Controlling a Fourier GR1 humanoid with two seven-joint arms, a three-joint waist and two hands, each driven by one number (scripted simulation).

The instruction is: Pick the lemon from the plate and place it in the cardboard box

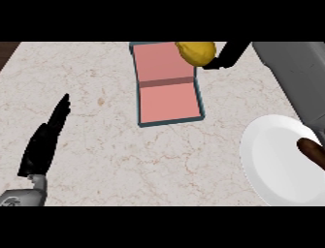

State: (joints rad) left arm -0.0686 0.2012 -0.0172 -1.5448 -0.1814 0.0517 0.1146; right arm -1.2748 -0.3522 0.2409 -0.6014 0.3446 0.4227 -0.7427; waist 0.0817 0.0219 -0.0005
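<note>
place: you are looking at a kitchen | surface: pale marbled stone counter (pixel 122 160) with dark wood showing past its left edge | tableware: white plate (pixel 279 169) on the counter with a brown food item (pixel 321 157) on it | food: a lemon (pixel 196 52) near the far edge

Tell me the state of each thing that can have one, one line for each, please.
lemon: held by the right hand, above the far right edge of the box.
right hand: shut on the lemon.
left hand: open, fingers straight, holds nothing.
cardboard box: open, pink inside, nothing lies in it.
plate: lemon gone; a brown item lies on it.
</note>
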